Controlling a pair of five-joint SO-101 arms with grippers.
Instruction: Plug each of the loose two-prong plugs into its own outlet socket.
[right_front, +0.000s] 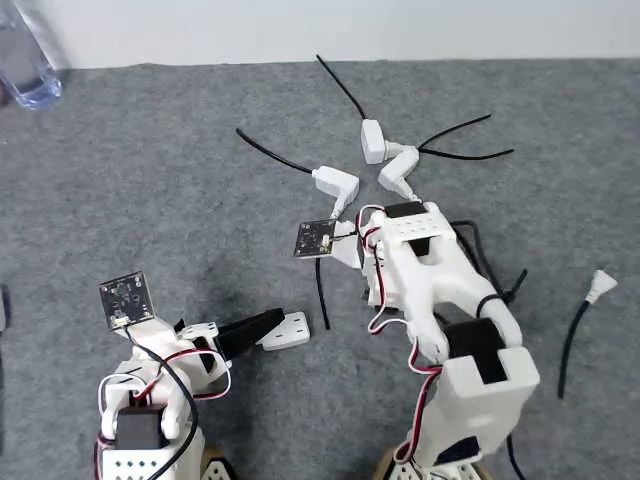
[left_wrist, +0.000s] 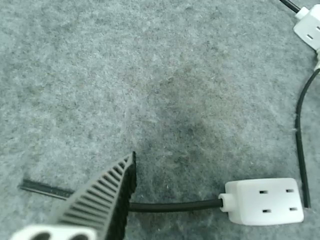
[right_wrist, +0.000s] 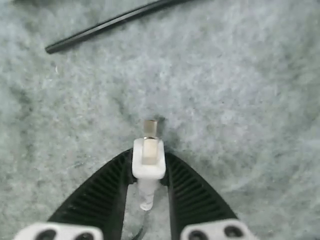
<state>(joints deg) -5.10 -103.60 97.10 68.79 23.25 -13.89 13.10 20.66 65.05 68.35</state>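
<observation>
Right fingers clamp plug; its rear half hidden between them.

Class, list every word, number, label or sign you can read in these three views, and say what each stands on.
No text can be read in any view.
The outlet socket: slots only, no print.
The plug: no marking visible.
The circuit board: any marks are too small to read.
</observation>
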